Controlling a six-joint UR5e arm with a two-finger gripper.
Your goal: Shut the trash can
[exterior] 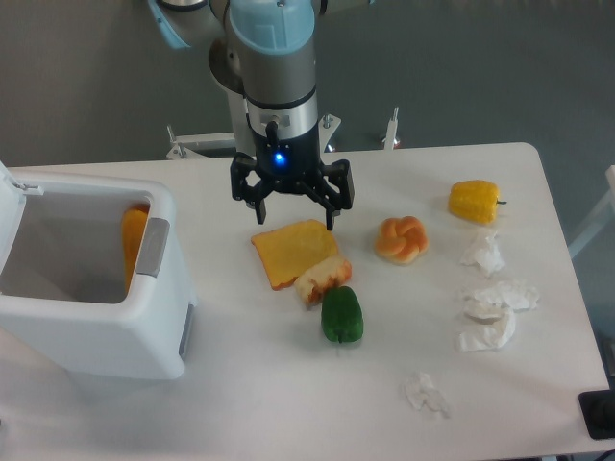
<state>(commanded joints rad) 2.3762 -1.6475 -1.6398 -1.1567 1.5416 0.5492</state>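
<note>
At the left edge of the desk point(288, 403) stands the trash can point(91, 322), well apart from the claw point(291, 208) and lower in the picture. Large, white, rectangular with rounded corners; open, with the lid point(8, 197) tipped up at the far left and mostly cut off by the frame. Carries a grey latch tab point(154, 247) on the right rim, facing the claw. Holds something orange point(134, 240) against the inner right wall.

Up at centre hangs the claw, black, with a blue light on the wrist above it. Spread wide, fingers splayed, gripping nothing. Seemingly over the far edge of a slice of toast point(293, 252); contact with it cannot be told.

Just beside the toast lie a piece of bread point(322, 279) and a green pepper point(341, 315). Further right sit a knotted bun point(402, 238) and a yellow pepper point(475, 201), then crumpled white tissues point(492, 300) near the right edge.
</note>
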